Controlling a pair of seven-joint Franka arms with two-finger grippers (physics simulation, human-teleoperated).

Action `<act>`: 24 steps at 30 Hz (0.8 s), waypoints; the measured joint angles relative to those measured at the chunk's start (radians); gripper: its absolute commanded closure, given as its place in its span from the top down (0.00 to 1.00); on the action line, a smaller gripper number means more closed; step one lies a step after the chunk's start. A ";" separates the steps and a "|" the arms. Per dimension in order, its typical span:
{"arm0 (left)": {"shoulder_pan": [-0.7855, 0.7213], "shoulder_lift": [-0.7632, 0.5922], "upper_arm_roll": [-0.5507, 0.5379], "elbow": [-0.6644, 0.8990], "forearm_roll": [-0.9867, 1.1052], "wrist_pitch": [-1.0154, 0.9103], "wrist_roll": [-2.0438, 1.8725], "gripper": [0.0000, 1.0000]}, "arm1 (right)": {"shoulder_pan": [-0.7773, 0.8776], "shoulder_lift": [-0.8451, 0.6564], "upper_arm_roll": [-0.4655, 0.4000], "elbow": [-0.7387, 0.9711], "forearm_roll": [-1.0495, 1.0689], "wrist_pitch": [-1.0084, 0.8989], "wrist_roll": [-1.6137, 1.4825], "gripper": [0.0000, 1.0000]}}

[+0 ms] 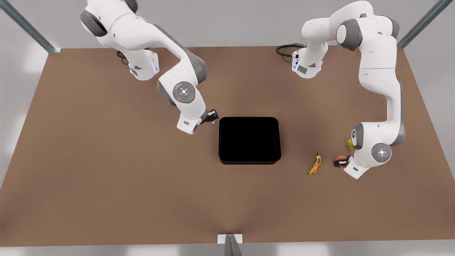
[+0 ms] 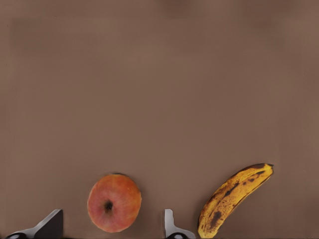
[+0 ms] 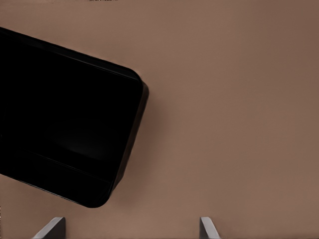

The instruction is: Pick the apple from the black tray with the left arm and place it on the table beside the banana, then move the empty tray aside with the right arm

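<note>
The red-orange apple (image 2: 114, 201) lies on the brown table (image 1: 106, 177), a short way from the spotted banana (image 2: 234, 199). My left gripper (image 2: 110, 221) hangs open over the apple, one finger on each side with a gap to the fruit. In the front view this gripper (image 1: 339, 162) is at the right, with the apple (image 1: 341, 158) partly hidden under it and the banana (image 1: 315, 164) to its left. The black tray (image 1: 249, 139) stands empty in the middle. My right gripper (image 1: 213, 116) is open just off the tray's far left corner, with the tray (image 3: 65, 114) close beside it.
A yellow-green round fruit (image 1: 350, 144) peeks out behind the left arm's wrist, just beyond the apple. Grey metal posts (image 1: 32, 30) stand at the table's corners. Bare table stretches along the front view's left and the near edge.
</note>
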 measured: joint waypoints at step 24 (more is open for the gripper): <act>-0.128 -0.326 0.139 0.035 -0.240 -0.421 0.151 1.00 | -0.018 0.235 0.097 -0.200 -0.269 0.520 0.673 1.00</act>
